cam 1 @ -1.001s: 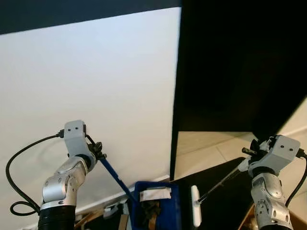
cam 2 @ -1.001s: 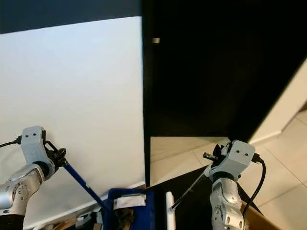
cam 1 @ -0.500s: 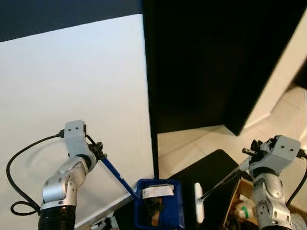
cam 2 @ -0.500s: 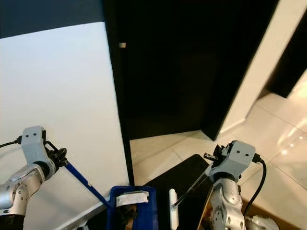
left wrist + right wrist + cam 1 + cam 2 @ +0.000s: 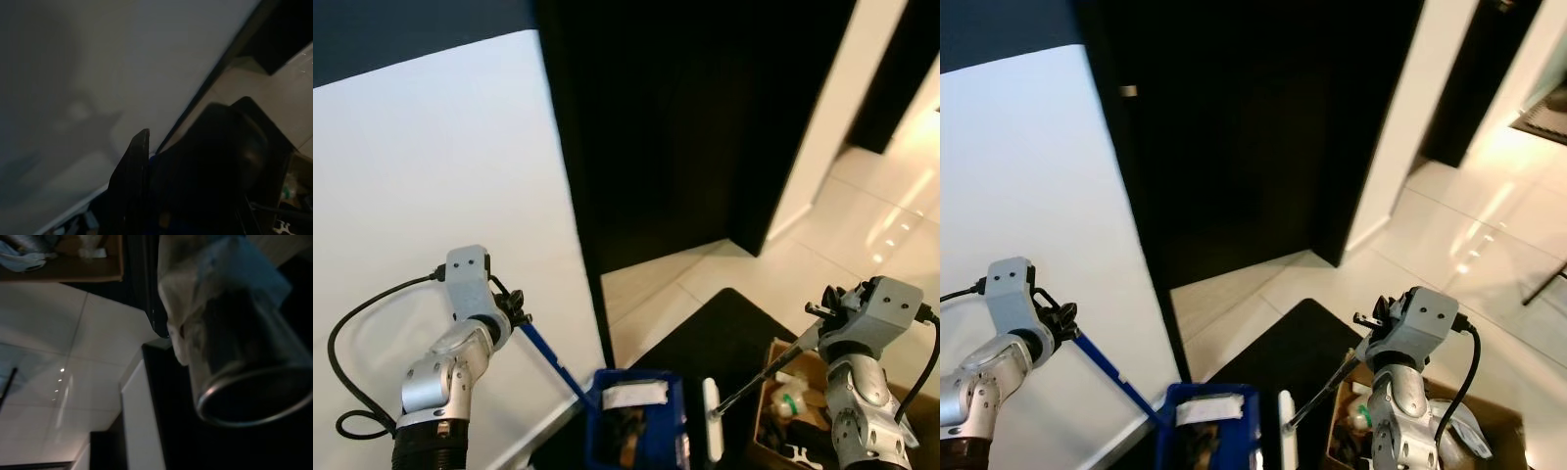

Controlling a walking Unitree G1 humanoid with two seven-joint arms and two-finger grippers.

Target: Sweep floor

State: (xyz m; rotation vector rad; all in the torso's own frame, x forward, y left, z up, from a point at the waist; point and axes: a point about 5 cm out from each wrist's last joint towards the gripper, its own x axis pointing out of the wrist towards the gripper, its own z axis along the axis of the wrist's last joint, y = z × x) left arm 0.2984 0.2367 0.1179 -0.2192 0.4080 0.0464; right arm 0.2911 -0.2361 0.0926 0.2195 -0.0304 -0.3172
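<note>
At far left we record a white wall point(image 5: 431, 176), and in front of it our left arm raised, its left gripper point(image 5: 514, 315) pinching the upper end of a blue handle point(image 5: 553, 364). The fingers themselves are small and partly hidden, so we judge the clamp from the handle running straight out of them. The handle slopes down and rightward to a blue dustpan point(image 5: 636, 421), which sits low in the middle of the head views, a white label point(image 5: 631, 395) across its upper edge and dark and tan scraps inside. Just right of the dustpan stands a white brush head point(image 5: 711, 431), on end, fixed to a thin metal broom stick point(image 5: 764, 377). The stick rises rightward into our right gripper point(image 5: 824, 315), closed around its top; the right wrist view shows the stick's hollow metal end point(image 5: 244, 377) close up, wrapped in something pale. Beneath dustpan and brush lies a black mat point(image 5: 724, 328) on pale tiled floor point(image 5: 862, 225). Behind stands a dark doorway point(image 5: 685, 127). At lower right, beside our right arm, sits an open cardboard box point(image 5: 1498, 431) holding bottles and oddments.
</note>
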